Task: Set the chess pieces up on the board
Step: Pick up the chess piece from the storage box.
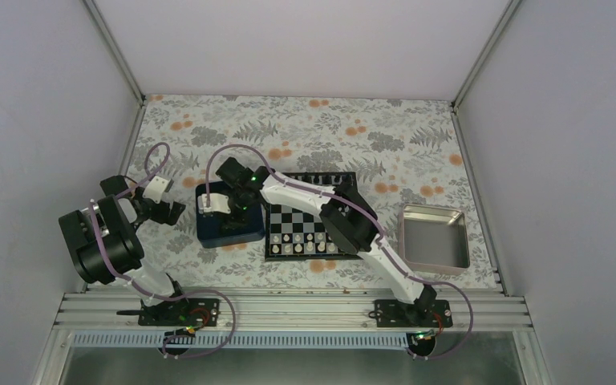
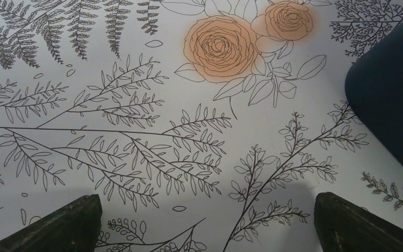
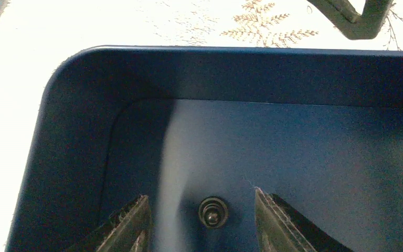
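Lining up a small, slippery pick

The board (image 1: pixel 289 218) lies centre; just left, inside the dark blue tray (image 3: pixel 231 73), my right gripper (image 3: pixel 200 209) stands half open, holding nothing, around one tiny chess piece (image 3: pixel 213 212). My left gripper (image 2: pixel 207 203) gapes empty. The piece looks light, hard, slick: I'd pinch its body squarely.

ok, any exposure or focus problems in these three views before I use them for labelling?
Right wrist: cloth blown out white around the blue tray, whose inside is dim with a soft sheen; the black piece is dark but sharp. Left wrist: even light, print crisp. Top: evenly lit, metal tray rim bright, white pieces on the board too small to resolve.
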Controlling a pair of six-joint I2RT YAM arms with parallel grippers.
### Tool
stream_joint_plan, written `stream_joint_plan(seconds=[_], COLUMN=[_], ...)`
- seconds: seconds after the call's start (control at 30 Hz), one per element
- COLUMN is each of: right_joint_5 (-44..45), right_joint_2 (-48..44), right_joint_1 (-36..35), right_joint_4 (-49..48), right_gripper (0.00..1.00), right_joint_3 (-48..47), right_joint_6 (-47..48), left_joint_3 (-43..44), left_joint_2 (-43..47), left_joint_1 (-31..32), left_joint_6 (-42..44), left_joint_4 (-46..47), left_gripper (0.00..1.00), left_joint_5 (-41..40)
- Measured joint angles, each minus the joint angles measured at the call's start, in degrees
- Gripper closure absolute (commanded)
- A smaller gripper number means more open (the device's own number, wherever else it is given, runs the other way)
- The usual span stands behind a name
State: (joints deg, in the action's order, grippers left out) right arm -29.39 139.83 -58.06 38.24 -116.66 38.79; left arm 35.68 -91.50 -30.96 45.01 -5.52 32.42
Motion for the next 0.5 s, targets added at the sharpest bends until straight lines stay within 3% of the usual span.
stream_joint_plan(seconds=[0.5], right_joint_5=[2.69], right_joint_2=[1.38], right_joint_1=[0.00], right_joint_4=[-4.70], right_gripper=[0.88], right_joint_3=[2.36], right_joint_6=[-1.33], left_joint_3=[0.00], left_joint_2=[0.00], left_joint_1=[0.00], left_joint_6=[0.07], left_joint_4=[-0.07], left_gripper=[0.00], left_joint_5=[0.00])
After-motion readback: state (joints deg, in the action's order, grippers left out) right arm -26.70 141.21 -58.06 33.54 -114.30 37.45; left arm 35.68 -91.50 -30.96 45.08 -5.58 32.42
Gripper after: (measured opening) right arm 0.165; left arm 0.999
